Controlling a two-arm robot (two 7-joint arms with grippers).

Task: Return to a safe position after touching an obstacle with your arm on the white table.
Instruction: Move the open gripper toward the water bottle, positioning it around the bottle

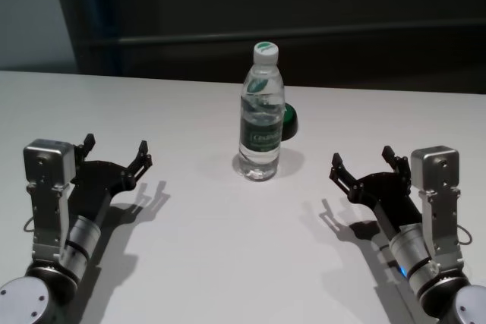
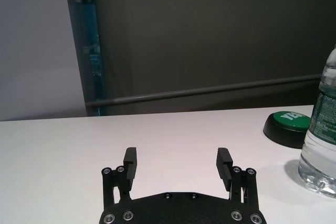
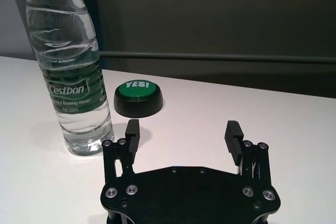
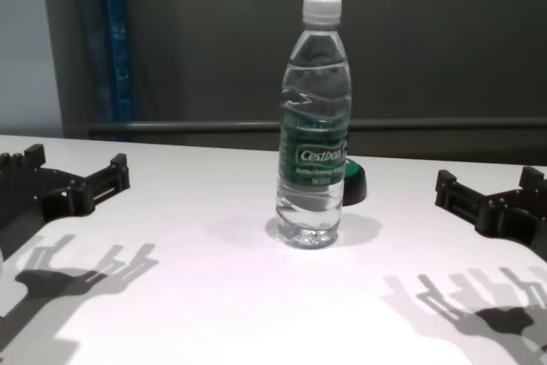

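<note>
While both grippers' fingers (image 1: 115,151) (image 1: 363,161) gape empty, the clear, green-labelled, white-capped bottle (image 1: 261,115) stands upright between them.

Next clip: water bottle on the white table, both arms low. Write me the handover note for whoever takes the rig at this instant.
Left gripper: jaws open, empty, low over the white table on the robot's left, apart from the bottle.
Right gripper: jaws open, empty, low on the robot's right, also apart from it.
Water bottle: upright mid-table between the two arms, cap on. A black puck with a green top sits just behind it.
Done: neither arm touches the bottle now; both sit back on their own sides.
Left: whether contact has already happened cannot be told from here. If it has, confirm this pose is the safe one.
</note>
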